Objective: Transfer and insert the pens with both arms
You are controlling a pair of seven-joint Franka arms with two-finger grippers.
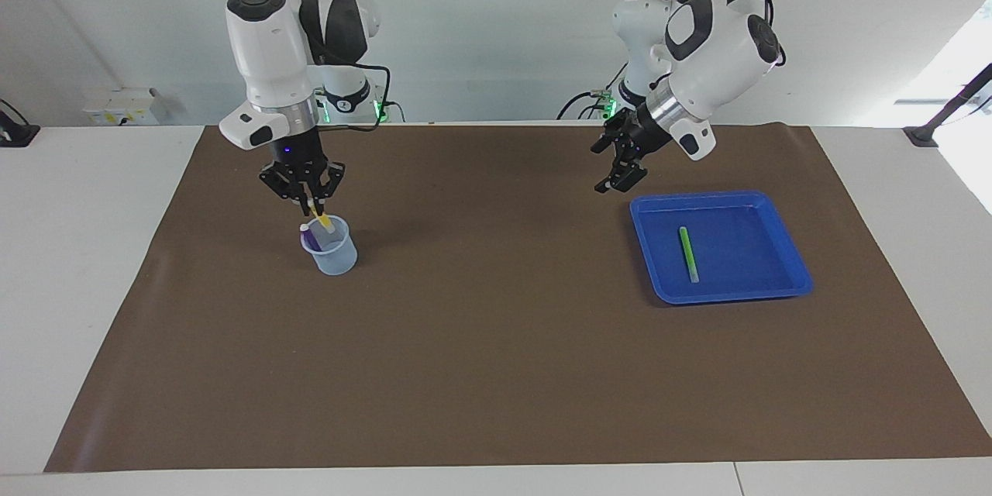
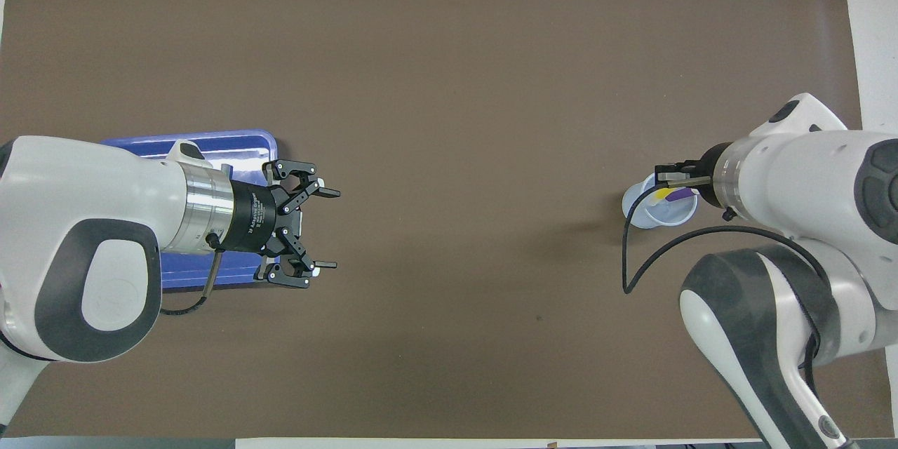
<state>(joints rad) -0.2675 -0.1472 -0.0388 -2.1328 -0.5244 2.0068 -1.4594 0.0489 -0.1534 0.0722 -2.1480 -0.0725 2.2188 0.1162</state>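
My right gripper (image 1: 311, 206) is shut on the yellow pen (image 1: 322, 218), which slants down with its lower end at the mouth of the clear cup (image 1: 332, 252). From overhead the yellow pen (image 2: 659, 193) lies over the cup (image 2: 656, 214) beside the right gripper (image 2: 668, 181). A purple pen (image 1: 308, 235) leans inside the cup, pale end up. The green pen (image 1: 687, 252) lies in the blue tray (image 1: 783, 248). My left gripper (image 1: 612, 181) hangs open and holds nothing, over the mat beside the tray's robot-side corner. In the overhead view the left gripper (image 2: 327, 228) shows wide jaws, and the arm hides the green pen.
A brown mat (image 1: 496, 356) covers the table. The tray (image 2: 196, 144) sits toward the left arm's end and the cup toward the right arm's end. White table edge (image 1: 77, 248) borders the mat.
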